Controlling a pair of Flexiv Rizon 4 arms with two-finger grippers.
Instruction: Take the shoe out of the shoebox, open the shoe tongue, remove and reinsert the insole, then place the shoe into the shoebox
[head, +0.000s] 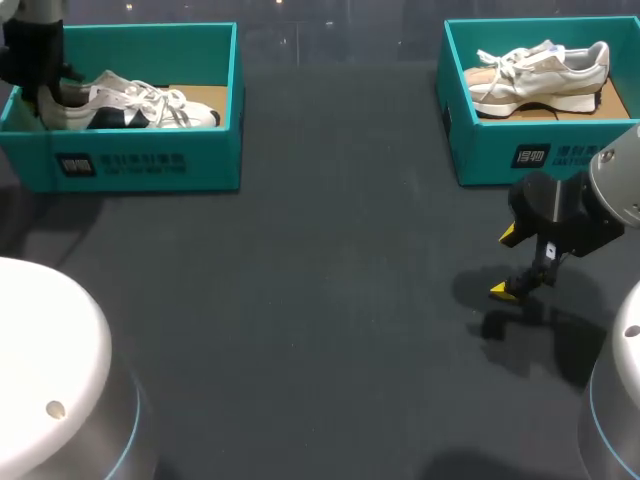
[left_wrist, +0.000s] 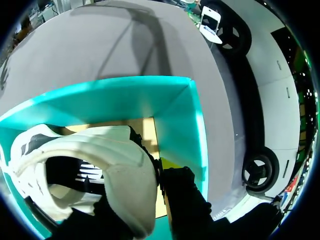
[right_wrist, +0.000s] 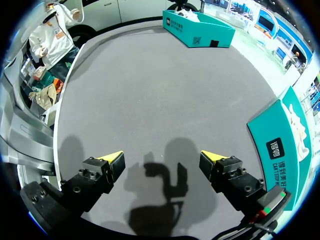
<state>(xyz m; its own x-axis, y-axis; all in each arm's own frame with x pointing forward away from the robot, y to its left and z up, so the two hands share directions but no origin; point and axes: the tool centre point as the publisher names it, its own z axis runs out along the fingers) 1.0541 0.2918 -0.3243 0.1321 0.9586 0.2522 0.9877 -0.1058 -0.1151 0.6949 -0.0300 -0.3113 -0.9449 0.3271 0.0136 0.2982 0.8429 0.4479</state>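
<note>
Far left corner of the table: teal left shoebox (head: 150, 165) with the white-and-black shoe (head: 140, 105) sitting inside, toe toward the table's middle
Left claw: left gripper (left_wrist: 150, 172) is down at the heel. It looks like it's pinching the heel wall, one finger outside showing a yellow tip and the other inside the shoe, mostly out of sight, so only fairly sure
Right claw: right gripper (head: 504, 262) is spread wide with nothing between the tips, hanging over bare table (head: 320, 300) near the front of the right shoebox (head: 500, 155)
Other shoe: beige-and-white shoe (head: 540, 75) lies in the right shoebox, nobody touching it
Writing: both boxes have black print on the front wall, a small square logo plus a row of characters. The same logo shows up big on the right box beside the right gripper
Hidden stuff: in the head view the left arm (head: 35, 60) covers part of the heel and the grip. From the left wrist the heel opening and much of the box wall show
Materials: boxes are teal card outside with a plain brown cardboard floor. The shoe collar is padded and smooth white, with loose white laces. The table is a matte dark grey mat, and the finger bodies are black with wedge-shaped tips
</note>
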